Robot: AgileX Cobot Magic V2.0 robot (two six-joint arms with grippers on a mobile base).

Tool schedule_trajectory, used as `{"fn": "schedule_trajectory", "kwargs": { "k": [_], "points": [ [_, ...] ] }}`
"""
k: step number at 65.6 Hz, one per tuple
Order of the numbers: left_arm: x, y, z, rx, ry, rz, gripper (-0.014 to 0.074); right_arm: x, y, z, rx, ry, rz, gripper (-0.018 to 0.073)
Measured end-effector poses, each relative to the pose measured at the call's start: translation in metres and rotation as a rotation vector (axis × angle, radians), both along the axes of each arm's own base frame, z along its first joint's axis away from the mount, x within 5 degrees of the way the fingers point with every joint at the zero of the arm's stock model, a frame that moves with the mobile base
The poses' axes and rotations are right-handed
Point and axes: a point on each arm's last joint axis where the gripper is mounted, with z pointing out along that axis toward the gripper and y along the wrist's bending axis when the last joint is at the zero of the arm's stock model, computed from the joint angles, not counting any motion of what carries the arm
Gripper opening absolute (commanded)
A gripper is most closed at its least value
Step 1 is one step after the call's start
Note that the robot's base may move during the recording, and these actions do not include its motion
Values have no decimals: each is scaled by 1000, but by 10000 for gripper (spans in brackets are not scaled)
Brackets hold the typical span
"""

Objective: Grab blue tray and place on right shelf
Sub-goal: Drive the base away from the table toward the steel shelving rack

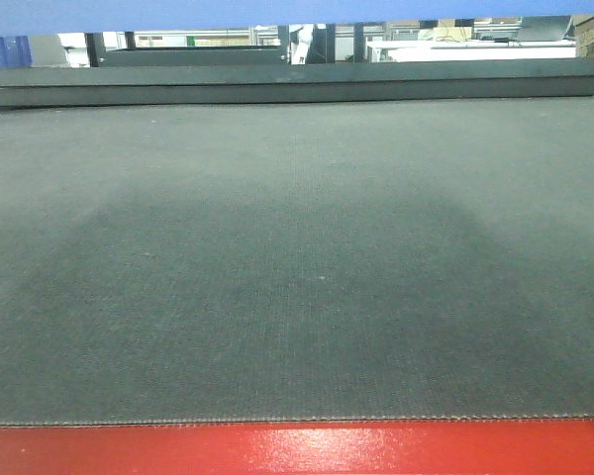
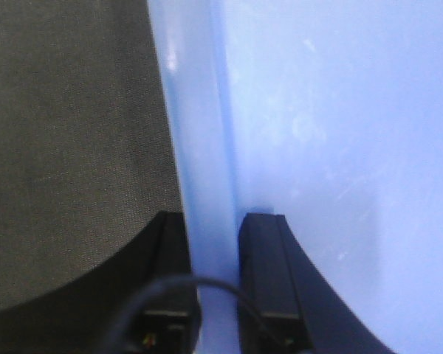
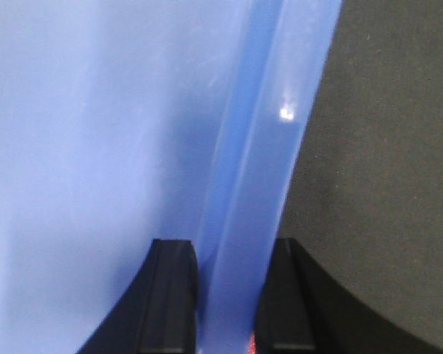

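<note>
The light-blue tray fills most of both wrist views. In the left wrist view its left rim (image 2: 199, 162) runs up between my black fingers; my left gripper (image 2: 214, 243) is shut on that rim. In the right wrist view the tray's right rim (image 3: 258, 169) runs between the fingers of my right gripper (image 3: 229, 265), which is shut on it. In the front view only a blue strip of the tray (image 1: 277, 12) shows along the top edge, above the table. The right shelf is out of view.
A black-matted table (image 1: 297, 277) with a red front edge (image 1: 297, 450) spreads below the tray. A dark raised ledge (image 1: 297, 84) runs along its far side, with workshop clutter behind it. The mat shows beside the tray in both wrist views.
</note>
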Motion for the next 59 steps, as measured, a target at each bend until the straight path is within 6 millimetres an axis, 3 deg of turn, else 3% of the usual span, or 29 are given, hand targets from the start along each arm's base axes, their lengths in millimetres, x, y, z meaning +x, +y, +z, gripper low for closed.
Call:
{"fn": "schedule_trajectory", "kwargs": {
  "k": [59],
  "points": [
    [-1, 0, 0, 3, 5, 0, -48, 2, 1, -2, -5, 6, 0, 57]
  ]
}}
